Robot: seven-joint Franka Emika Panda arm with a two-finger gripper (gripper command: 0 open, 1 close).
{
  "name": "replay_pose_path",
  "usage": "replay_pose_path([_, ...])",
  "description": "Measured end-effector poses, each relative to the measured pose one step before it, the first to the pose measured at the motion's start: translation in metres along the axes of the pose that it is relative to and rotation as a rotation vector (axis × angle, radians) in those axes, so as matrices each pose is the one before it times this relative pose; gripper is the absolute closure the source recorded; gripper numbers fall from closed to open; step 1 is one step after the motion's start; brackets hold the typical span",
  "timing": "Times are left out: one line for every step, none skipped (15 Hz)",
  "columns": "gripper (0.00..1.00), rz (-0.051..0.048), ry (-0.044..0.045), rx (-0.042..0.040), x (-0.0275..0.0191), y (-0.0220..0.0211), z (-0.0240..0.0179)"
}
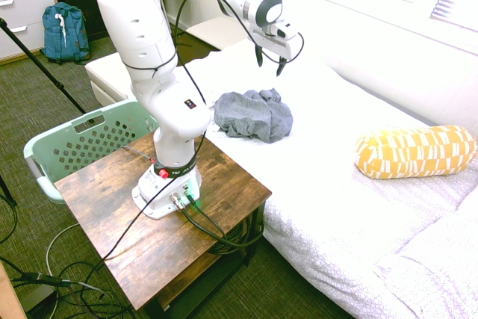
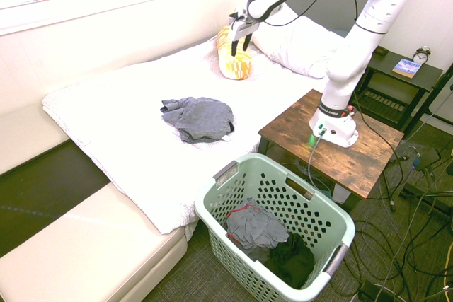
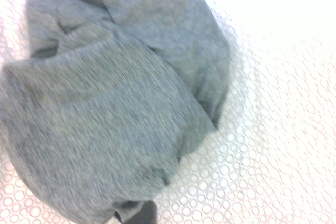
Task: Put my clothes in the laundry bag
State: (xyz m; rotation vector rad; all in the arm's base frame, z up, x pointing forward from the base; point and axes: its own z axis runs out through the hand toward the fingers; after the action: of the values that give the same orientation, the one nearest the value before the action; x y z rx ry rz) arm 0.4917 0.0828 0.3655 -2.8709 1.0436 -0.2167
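- The gripper [image 1: 269, 61] hangs in the air over the bed [image 1: 351, 207], pointing straight down. Its 2 dark fingers stand apart, and nothing is between them, so it is open and holds nothing.
- The clothes [image 1: 253, 115] are a soft grey-blue heap lying on the bed, near the bed's edge that faces the wooden side table [image 1: 112, 237].
- The heap is below the gripper and a bit to one side. In the first exterior view it lies lower in the picture than the gripper, closer to the side table. In the second exterior view, the clothes [image 2: 198, 117] sit toward the bed's foot end from the gripper [image 2: 239, 38].
- There is clear air between the fingers and the cloth. They do not touch.
- The heap is a bit longer one way, and that long way runs across the bed toward the near edge.
- The wrist view is filled mostly by the clothes [image 3: 105, 108], so the hand is looking at them from above.
- There is only 1 arm, so it must do the grab.
- The laundry bag [image 2: 340, 225] is the green basket on the floor, past the bed's near edge and beside the side table. It already has some other clothes in it.
- I think the next move is to slide over the heap, go down, and pinch it.
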Motion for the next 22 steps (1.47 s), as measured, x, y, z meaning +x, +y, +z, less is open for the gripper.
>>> replay_pose_path([0.00,-0.02837,-0.00958,0.00002,0.00247,-0.01764,0.02080])
replay_pose_path([0.00,-0.03000,-0.00570,-0.00473,0.00249,-0.01484,0.02229])
replay_pose_path([0.00,-0.02921,0.00107,-0.00769,0.00303,-0.01425,0.02322])
replay_pose_path([0.00,-0.02335,0.00077,-0.01427,0.00453,-0.01379,0.02434])
replay_pose_path([0.00,-0.01621,-0.00020,-0.01650,0.00753,-0.00988,0.02393])
replay_pose_path([0.00,-0.00849,-0.00350,-0.01153,0.00950,-0.00547,0.02524])
replay_pose_path([0.00,-0.01211,-0.00827,-0.01221,0.01047,-0.00435,0.02790])
replay_pose_path([0.00,-0.01407,-0.00858,-0.01328,0.00832,-0.00560,0.02590])
replay_pose_path([0.00,-0.01246,-0.00488,-0.01240,0.00767,-0.00519,0.02589])
replay_pose_path([0.00,-0.00924,-0.00567,-0.00681,0.00590,-0.00667,0.02484])
replay_pose_path([0.00,-0.00513,-0.01447,0.00035,0.00251,-0.00961,0.02718])
replay_pose_path([0.00,-0.00588,-0.01924,0.00238,-0.00015,-0.00854,0.02664])
replay_pose_path([0.00,-0.00499,-0.02464,0.00404,-0.00067,-0.00487,0.02728])
replay_pose_path([0.00,-0.00634,-0.02791,0.00832,-0.00047,-0.00283,0.02950])
replay_pose_path([0.00,-0.00455,-0.02710,0.00816,0.00078,-0.00134,0.02524])
replay_pose_path([0.00,-0.00274,-0.02597,0.00777,0.00349,-0.00278,0.01634])
replay_pose_path([0.00,0.00264,-0.02447,-0.00271,0.00631,-0.00425,0.00676])
replay_pose_path([0.00,0.00177,-0.02222,-0.01204,0.00602,-0.00471,0.00162])
replay_pose_path([1.00,0.00095,-0.01363,-0.01386,0.00522,-0.00454,0.00067])
replay_pose_path([1.00,0.00370,-0.01225,-0.01354,0.00353,-0.00396,0.00316])
replay_pose_path([1.00,0.00295,-0.00974,-0.01027,0.00351,-0.00349,0.00436])
replay_pose_path([1.00,0.00145,-0.00795,-0.00456,0.00376,-0.00283,0.00425])
